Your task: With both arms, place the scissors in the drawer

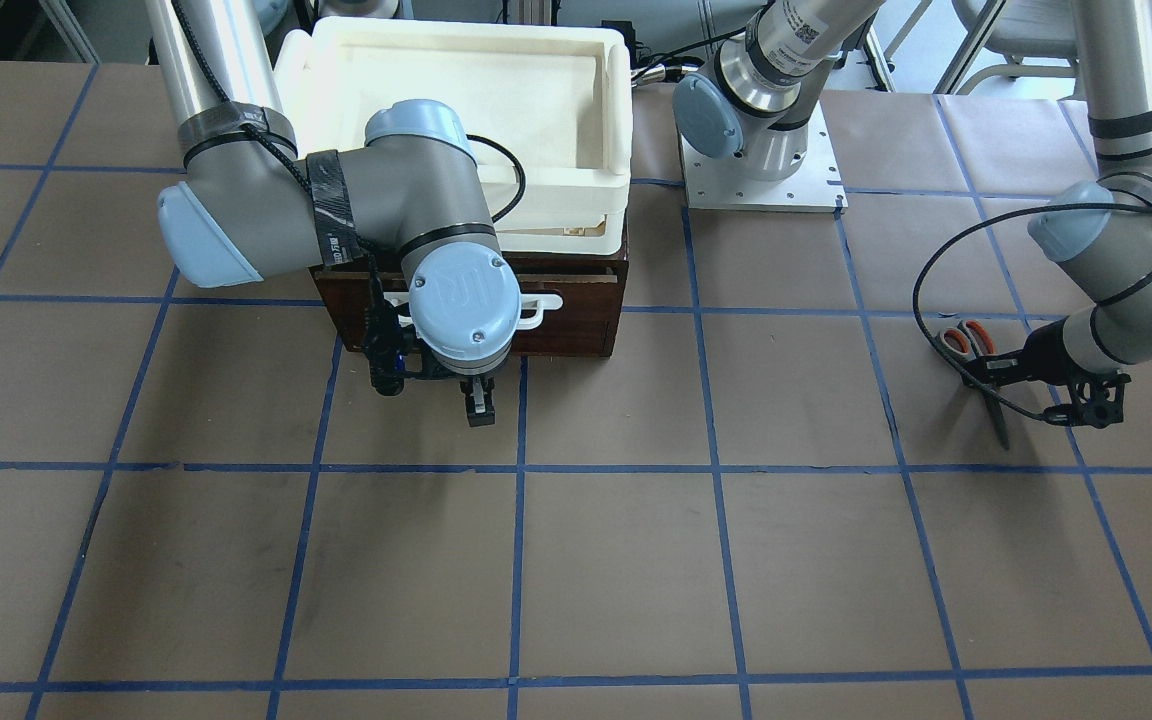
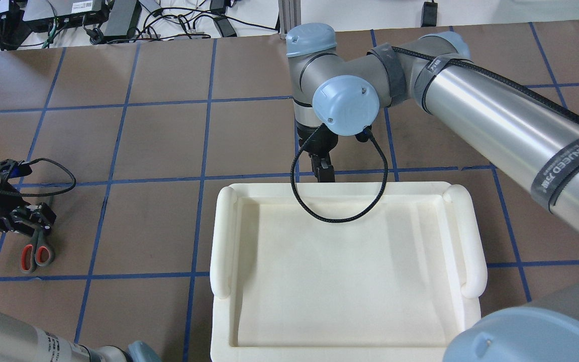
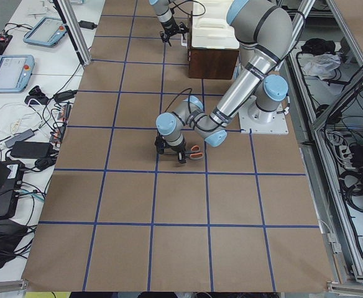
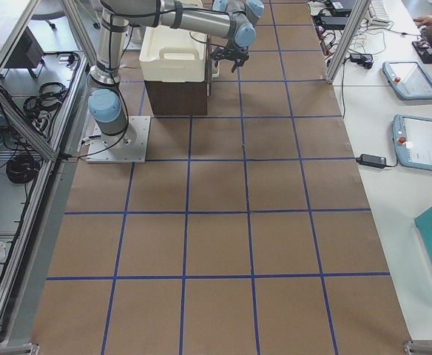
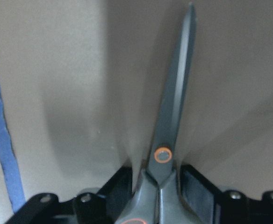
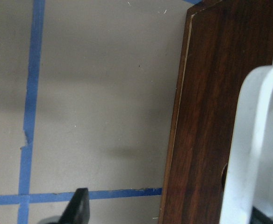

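The scissors (image 1: 968,338) lie on the table at my far left, orange-lined handles toward the robot and dark blades (image 5: 174,102) pointing away. They also show in the overhead view (image 2: 35,254). My left gripper (image 1: 998,372) is down over them, and in the left wrist view its fingers (image 5: 197,191) stand part open on both sides just behind the pivot. The dark wooden drawer (image 1: 566,325) with its white bar handle (image 1: 536,305) sits in its box under a tray. My right gripper (image 1: 479,405) hangs open with one finger behind the handle (image 6: 255,140). One finger (image 6: 79,205) shows.
A white plastic tray (image 1: 626,110) rests on top of the drawer box and hides it in the overhead view (image 2: 224,241). An arm's white base plate (image 1: 761,190) stands beside the box. Blue tape lines cross the brown table.
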`<state>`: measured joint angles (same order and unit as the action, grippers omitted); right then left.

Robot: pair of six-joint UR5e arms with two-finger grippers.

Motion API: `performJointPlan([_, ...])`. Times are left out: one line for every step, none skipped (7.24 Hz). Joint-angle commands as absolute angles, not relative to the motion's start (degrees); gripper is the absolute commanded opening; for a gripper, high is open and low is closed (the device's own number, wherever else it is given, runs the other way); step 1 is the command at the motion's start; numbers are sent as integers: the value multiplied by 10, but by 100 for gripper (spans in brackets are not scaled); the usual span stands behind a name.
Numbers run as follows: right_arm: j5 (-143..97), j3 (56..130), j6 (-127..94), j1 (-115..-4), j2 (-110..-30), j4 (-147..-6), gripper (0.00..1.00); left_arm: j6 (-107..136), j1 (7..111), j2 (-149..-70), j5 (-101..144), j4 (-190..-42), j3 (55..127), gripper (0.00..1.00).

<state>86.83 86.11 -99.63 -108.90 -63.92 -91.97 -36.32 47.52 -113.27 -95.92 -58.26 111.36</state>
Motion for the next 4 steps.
performJointPlan([886,856,-964,-1089,-641,-946,100,-370,475,-1129,-942,-580,1114,49])
performJointPlan([890,856,-941,-1089,-640,-963,100,-371,475,-1129,-942,-579,1113,51])
performJointPlan([891,854,-932,-1088,-639,-978,100,-371,475,-1129,-944,-579,1113,60])
performJointPlan([891,853,-912,-1087,-638,-989,100,-371,475,-1128,-944,-579,1113,63])
